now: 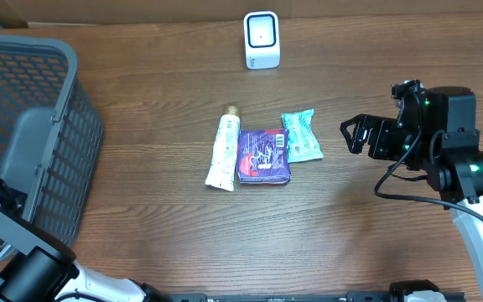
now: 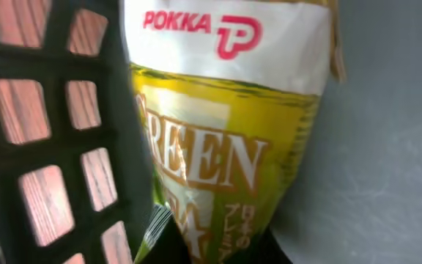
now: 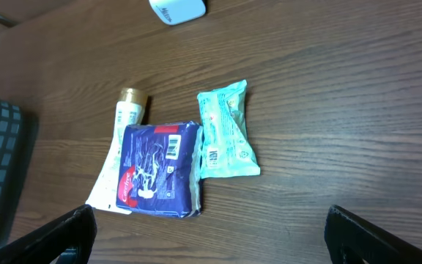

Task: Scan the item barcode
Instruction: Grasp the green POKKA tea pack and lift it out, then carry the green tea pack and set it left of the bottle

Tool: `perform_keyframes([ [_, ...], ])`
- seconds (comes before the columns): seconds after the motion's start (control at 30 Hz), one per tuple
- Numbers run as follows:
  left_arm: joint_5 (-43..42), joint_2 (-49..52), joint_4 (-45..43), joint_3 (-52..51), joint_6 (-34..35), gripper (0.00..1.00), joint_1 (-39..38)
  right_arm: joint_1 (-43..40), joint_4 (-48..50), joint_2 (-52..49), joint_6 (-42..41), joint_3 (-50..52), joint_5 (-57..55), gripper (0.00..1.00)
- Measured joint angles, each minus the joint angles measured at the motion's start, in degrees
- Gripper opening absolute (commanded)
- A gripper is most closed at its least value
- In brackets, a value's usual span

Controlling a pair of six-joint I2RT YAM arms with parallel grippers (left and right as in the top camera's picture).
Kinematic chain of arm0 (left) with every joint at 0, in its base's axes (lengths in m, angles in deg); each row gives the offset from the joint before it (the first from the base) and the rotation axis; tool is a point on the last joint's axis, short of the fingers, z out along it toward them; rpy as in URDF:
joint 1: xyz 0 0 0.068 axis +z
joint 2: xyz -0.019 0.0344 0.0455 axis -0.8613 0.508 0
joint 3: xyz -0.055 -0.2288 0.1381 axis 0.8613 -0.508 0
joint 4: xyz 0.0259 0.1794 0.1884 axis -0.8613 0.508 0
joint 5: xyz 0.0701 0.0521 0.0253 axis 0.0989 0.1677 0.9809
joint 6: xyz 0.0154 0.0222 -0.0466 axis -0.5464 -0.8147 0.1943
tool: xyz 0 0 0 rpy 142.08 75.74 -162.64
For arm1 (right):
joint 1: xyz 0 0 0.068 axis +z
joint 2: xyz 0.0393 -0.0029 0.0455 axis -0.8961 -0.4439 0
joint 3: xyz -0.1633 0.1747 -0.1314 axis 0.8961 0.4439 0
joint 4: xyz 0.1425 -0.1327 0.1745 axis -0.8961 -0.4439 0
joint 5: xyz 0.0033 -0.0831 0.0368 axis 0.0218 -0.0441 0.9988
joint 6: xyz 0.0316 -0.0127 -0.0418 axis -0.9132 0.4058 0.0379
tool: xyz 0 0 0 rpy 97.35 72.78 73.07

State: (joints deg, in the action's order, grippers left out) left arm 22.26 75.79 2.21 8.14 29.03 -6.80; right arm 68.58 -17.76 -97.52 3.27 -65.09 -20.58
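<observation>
- The left tool [image 2: 215, 253] is down inside the mesh basket [image 1: 23, 134], jaws together. It appears clamped on the narrow lower end of a Pokka green tea pack [image 2: 226, 147], which fills its wrist view.
- The pack is the likely item to scan. It stands close against the basket's black lattice wall [image 2: 53, 154] with the grey floor [image 2: 387, 147] behind it. Gripping one end probably leaves the printed faces free to show.
- A striped patch [image 2: 154, 224] at the pack's lower left edge may be the barcode, though it is too cut off to be sure.
- The white scanner [image 1: 262, 39] sits at the far edge of the counter [image 1: 158, 218], well apart from the basket. The pack would have to be lifted over the basket rim and carried across.
- The right tool [image 1: 352, 136] hovers above the counter with fingers apart, holding nothing and facing the loose goods.
- Those goods lie side by side mid-counter: a cream tube [image 1: 223, 151], a purple packet [image 1: 263, 156] touching it, and a teal packet [image 1: 302, 136] beside that.
- They lie short of the scanner, so a low carry from the basket could brush them.
</observation>
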Motion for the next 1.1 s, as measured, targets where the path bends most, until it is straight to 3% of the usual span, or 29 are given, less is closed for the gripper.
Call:
perform_keyframes([
  [0.27, -8.6, 2.5, 10.0, 9.3, 0.0, 0.04, -0.2, 0.0, 0.0, 0.0, 0.0, 0.0, 0.0, 1.00],
  [0.57, -15.9, 3.3, 21.4, 32.2, 0.0, 0.04, -6.1, 0.0, 0.0, 0.0, 0.0, 0.0, 0.0, 1.00],
  [0.87, -19.3, 3.3, 30.9, 58.4, -0.7, 0.04, -18.9, 0.0, 0.0, 0.0, 0.0, 0.0, 0.0, 1.00],
  [1.1, -20.7, 1.4, 35.9, 67.2, -3.7, 0.04, -33.4, 0.0, 0.0, 0.0, 0.0, 0.0, 0.0, 1.00],
])
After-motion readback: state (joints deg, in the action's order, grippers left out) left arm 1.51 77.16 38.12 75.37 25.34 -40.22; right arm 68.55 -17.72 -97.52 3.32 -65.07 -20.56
